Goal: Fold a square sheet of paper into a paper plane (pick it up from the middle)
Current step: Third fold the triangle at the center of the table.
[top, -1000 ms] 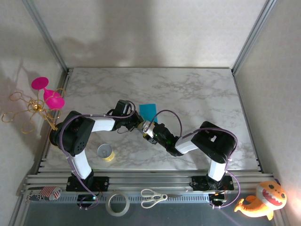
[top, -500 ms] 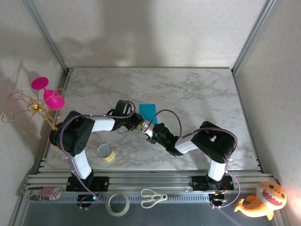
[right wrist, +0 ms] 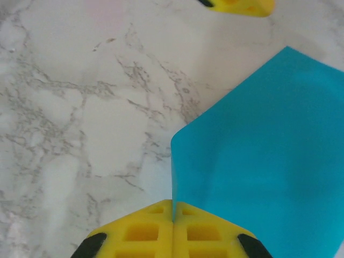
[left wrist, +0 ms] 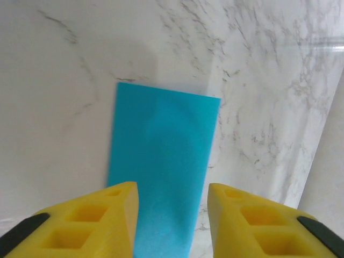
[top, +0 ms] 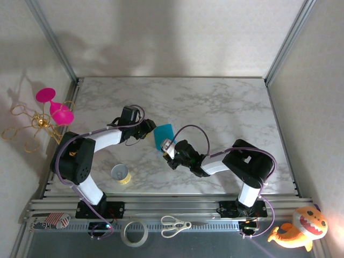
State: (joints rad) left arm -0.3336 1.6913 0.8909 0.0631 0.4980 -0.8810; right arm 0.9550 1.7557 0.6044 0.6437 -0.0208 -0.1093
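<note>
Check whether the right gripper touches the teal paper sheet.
Touching: right wrist view shows the right gripper shut on the teal paper sheet, pinching its edge.

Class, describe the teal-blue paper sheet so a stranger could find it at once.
On the white marble table, look to the middle. There is a thin, plain teal-blue sheet of paper, one edge pinched in the right gripper. It is the only blue thing; the small can nearby is yellow.

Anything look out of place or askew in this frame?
Nothing is spilled or torn. The blue paper lies at a slant to the table, and the right pincer is shut on one edge of it, not its middle. The left pincer is open.
</note>
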